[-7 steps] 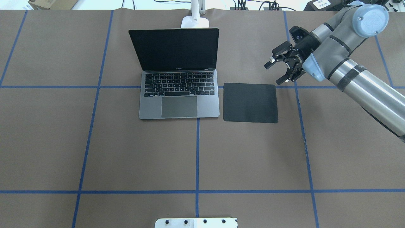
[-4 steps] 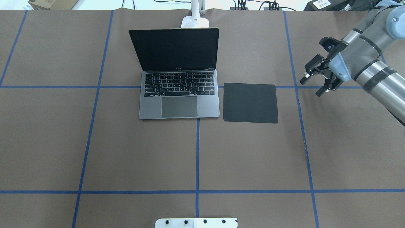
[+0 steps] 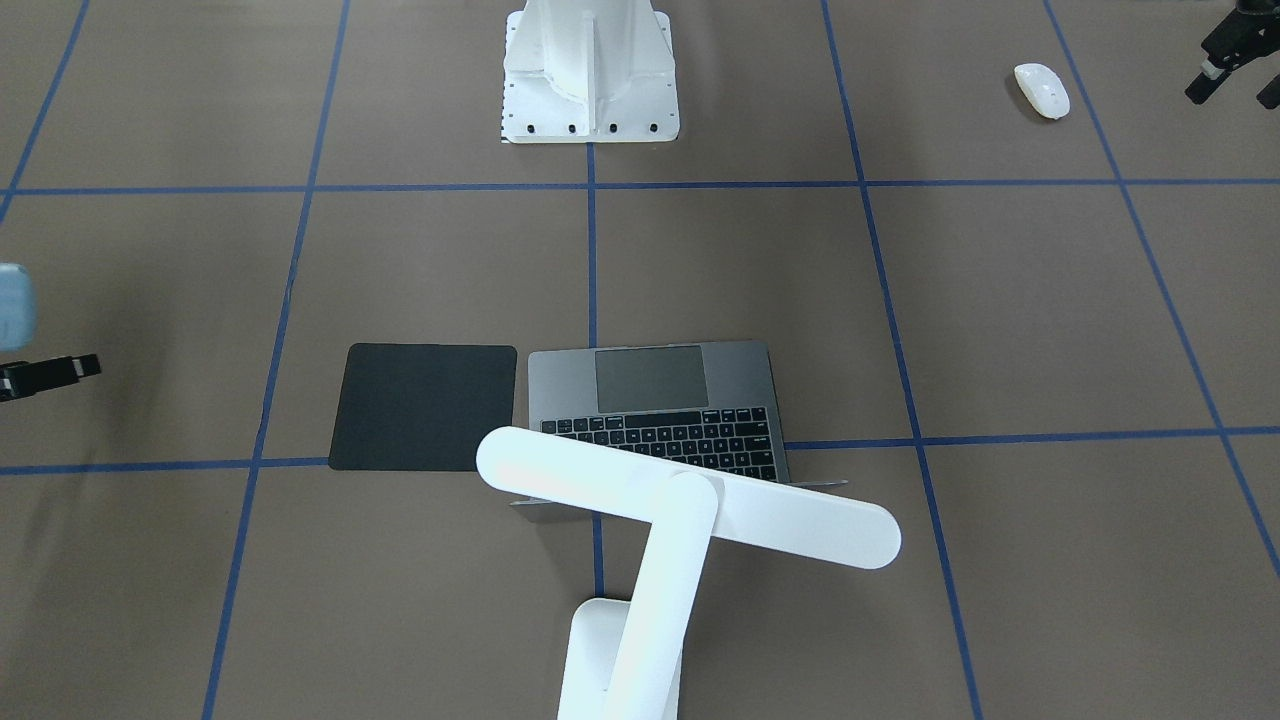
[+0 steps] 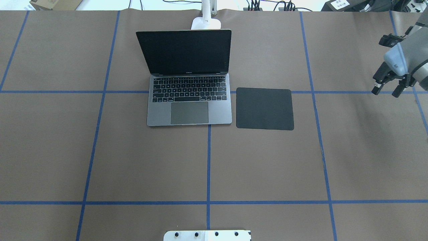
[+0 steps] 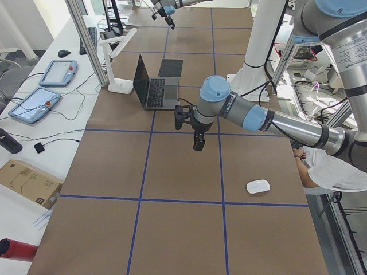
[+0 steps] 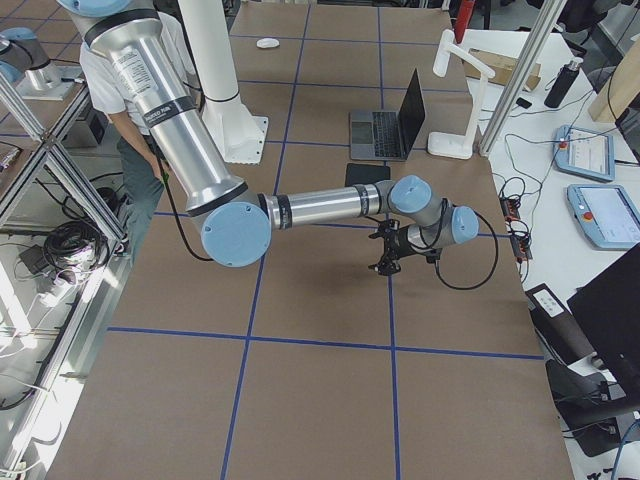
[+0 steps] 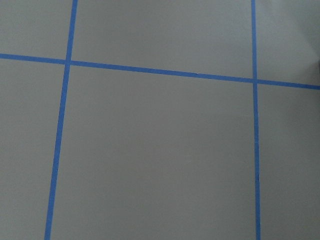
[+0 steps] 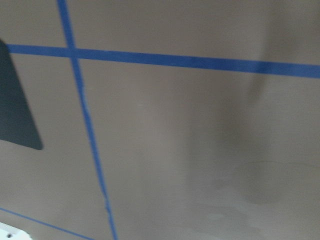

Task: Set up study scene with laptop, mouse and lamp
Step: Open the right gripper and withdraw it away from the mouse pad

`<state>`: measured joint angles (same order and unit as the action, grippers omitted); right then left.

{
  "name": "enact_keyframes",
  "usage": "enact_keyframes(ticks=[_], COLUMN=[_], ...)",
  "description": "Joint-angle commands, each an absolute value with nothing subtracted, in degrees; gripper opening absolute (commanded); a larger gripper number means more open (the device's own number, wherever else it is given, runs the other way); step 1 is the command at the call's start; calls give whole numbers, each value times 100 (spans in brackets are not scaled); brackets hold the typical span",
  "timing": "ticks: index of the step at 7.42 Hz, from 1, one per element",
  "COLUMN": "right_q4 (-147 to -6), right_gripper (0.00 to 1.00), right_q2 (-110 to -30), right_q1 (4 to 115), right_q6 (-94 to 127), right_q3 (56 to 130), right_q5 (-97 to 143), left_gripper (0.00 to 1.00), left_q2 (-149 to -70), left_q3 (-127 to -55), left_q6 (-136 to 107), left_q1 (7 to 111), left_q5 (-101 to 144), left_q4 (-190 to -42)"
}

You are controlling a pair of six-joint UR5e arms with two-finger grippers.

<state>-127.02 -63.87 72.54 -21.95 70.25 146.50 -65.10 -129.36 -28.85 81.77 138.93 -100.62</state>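
The grey laptop stands open at the table's middle, screen dark. The white lamp stands behind it, its bar head over the screen; its base shows in the overhead view. The white mouse lies near the robot's side, on its left, and also shows in the exterior left view. My left gripper is open and empty, beside the mouse and apart from it. My right gripper is open and empty, above the table far to the right of the laptop.
A thin black square mat lies flat just right of the laptop. The white bolted pedestal stands at the robot's edge of the table. Blue tape lines grid the brown table cover.
My right gripper has swung to the right, from above the mat's far right corner out to the table's right edge, staying open. Laptop, mat and lamp have not moved.
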Motion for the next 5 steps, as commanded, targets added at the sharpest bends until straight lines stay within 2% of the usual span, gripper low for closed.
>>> enact_keyframes(ticks=[1, 2, 4, 5], right_q4=[-11551, -11540, -11549, -11540], right_gripper=[98, 98, 98, 98], right_q2=[-6706, -6767, -6768, -6811], right_q1=[7750, 7909, 7980, 7980], right_q6=[-2188, -2188, -2136, -1875], right_q3=[7258, 7599, 7787, 7944], right_q5=[14047, 14010, 13992, 14001], left_gripper=[100, 100, 100, 100], left_q2=[-6050, -5960, -5609, -5555], left_q3=[-12894, -12754, -12491, -12106], left_q6=[-2892, -2909, -2944, -3345], left_q1=[8087, 7955, 7805, 7639], left_q5=[13887, 13887, 13834, 13825], left_q4=[-10195, -10195, -10491, -10938])
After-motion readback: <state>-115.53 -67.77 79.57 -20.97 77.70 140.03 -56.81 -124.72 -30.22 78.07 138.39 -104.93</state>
